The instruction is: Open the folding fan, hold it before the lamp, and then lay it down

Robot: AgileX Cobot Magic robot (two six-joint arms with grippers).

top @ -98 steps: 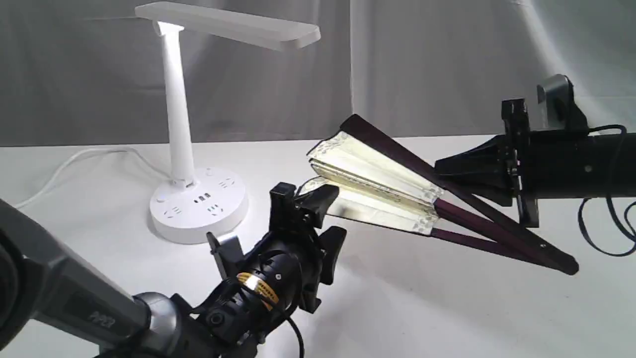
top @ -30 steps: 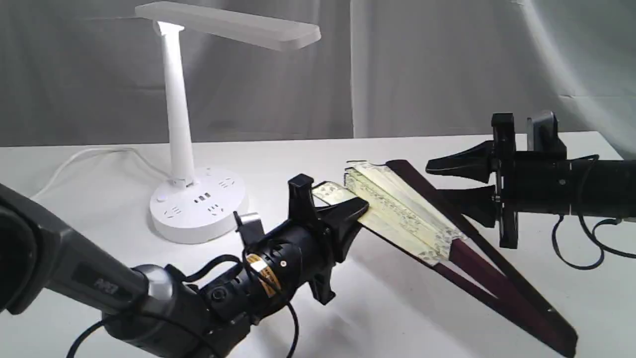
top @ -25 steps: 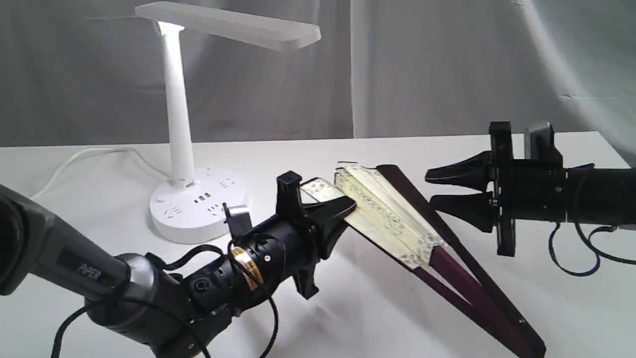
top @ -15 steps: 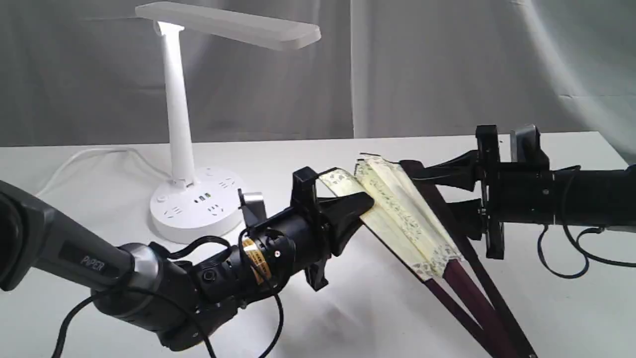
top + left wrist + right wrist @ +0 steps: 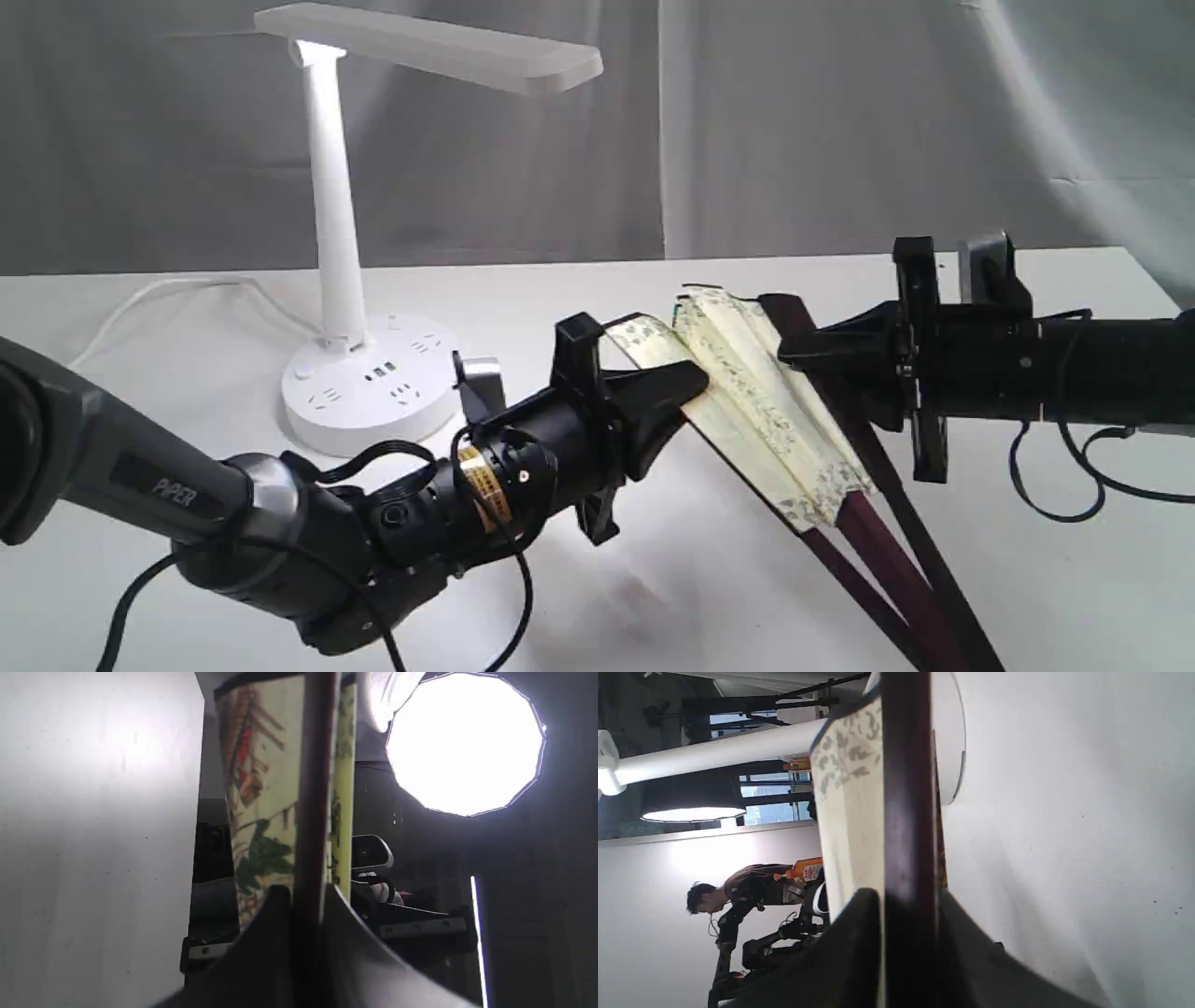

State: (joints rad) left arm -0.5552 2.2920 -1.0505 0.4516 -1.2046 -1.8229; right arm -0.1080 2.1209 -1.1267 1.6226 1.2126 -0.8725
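White table (image 5: 709,579): left gripper (image 5: 693,385) and right gripper (image 5: 795,351) each clamp a stiff outer rib of the folding fan (image 5: 766,420); its light paper leaf probably tears

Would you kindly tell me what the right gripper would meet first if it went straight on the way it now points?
The folding fan: the right gripper is closed on its dark rib, the pleated leaf just ahead. Beyond, perhaps the left gripper; depth is unclear.
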